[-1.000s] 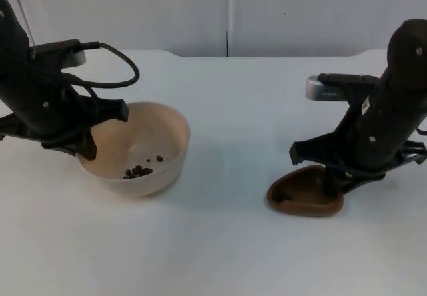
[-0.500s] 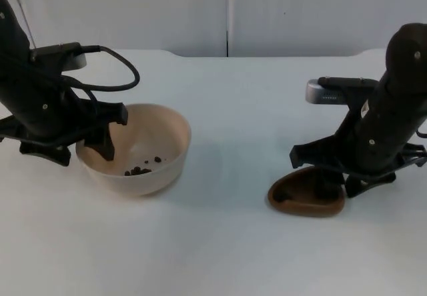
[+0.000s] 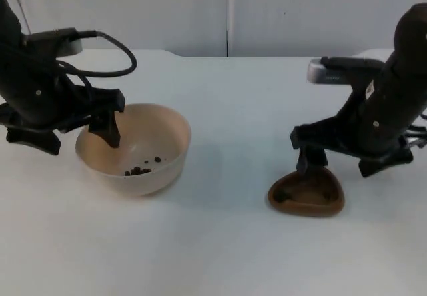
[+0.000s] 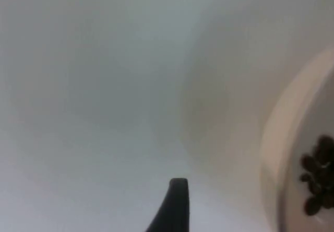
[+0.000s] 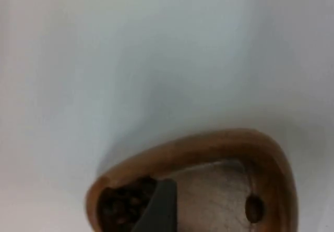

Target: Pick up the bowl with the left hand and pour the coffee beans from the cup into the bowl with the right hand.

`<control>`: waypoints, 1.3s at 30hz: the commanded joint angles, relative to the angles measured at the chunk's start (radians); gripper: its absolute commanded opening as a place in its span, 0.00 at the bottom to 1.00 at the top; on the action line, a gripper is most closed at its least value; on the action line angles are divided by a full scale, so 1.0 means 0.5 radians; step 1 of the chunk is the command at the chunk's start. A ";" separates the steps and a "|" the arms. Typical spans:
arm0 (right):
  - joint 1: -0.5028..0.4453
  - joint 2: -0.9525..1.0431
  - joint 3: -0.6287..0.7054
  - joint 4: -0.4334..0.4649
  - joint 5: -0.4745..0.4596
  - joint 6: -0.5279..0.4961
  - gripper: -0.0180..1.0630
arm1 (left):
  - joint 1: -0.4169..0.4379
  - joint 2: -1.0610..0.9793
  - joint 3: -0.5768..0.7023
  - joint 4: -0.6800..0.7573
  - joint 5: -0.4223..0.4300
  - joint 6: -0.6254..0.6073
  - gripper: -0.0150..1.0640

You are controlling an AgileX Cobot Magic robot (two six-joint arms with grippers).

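One bowl (image 3: 137, 149) of beans (image 3: 137, 171) and one brown cup (image 3: 306, 193) sit on the desk (image 3: 220, 243), the left gripper (image 3: 80, 136) spread across the bowl's rim, the right gripper (image 3: 340, 166) open above the cup.

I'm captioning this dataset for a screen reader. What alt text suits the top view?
On a white table, a round beige bowl holding a few dark coffee beans sits under the left end effector, one finger inside its rim. At the right, the right end effector hangs over a brown wooden cup.
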 commanded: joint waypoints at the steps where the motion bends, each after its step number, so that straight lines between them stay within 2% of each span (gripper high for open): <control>1: -0.007 -0.122 -0.003 -0.013 -0.002 -0.038 0.77 | 0.004 -0.101 0.000 0.010 0.026 0.000 0.75; 11: -0.007 -0.673 -0.003 -0.057 0.111 -0.139 0.77 | 0.004 -0.543 0.000 0.010 0.156 0.000 0.75; 22: -0.007 -1.199 -0.003 -0.060 0.187 -0.309 0.77 | 0.004 -1.068 0.000 0.010 0.177 0.000 0.75; 34: -0.007 -1.480 -0.003 -0.050 0.370 -0.370 0.77 | 0.004 -1.420 0.008 0.010 0.309 0.008 0.75; 39: -0.007 -1.582 -0.003 -0.050 0.432 -0.395 0.77 | 0.004 -1.553 0.084 0.010 0.308 0.016 0.75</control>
